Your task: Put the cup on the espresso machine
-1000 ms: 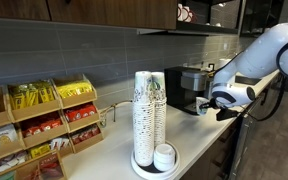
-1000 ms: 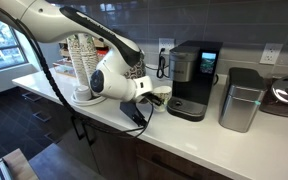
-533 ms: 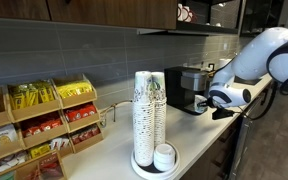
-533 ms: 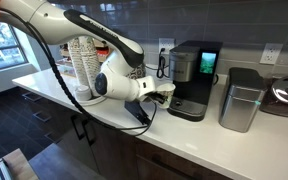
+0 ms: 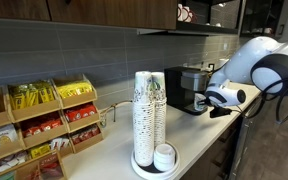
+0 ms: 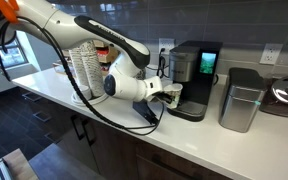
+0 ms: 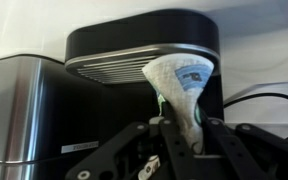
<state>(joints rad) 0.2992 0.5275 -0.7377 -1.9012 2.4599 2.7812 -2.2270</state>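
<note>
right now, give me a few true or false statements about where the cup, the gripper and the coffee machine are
1. The gripper is shut on the cup. True.
2. The cup stands by itself on the espresso machine. False: the gripper holds it in front of the machine.
3. Tall cup stacks stand on the counter. True.
4. The steel canister stands between the cup stacks and the machine. False: it is on the side of the machine away from the stacks.

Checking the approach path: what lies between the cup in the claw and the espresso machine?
Nothing: in the wrist view only bare air separates cup and espresso machine.
</note>
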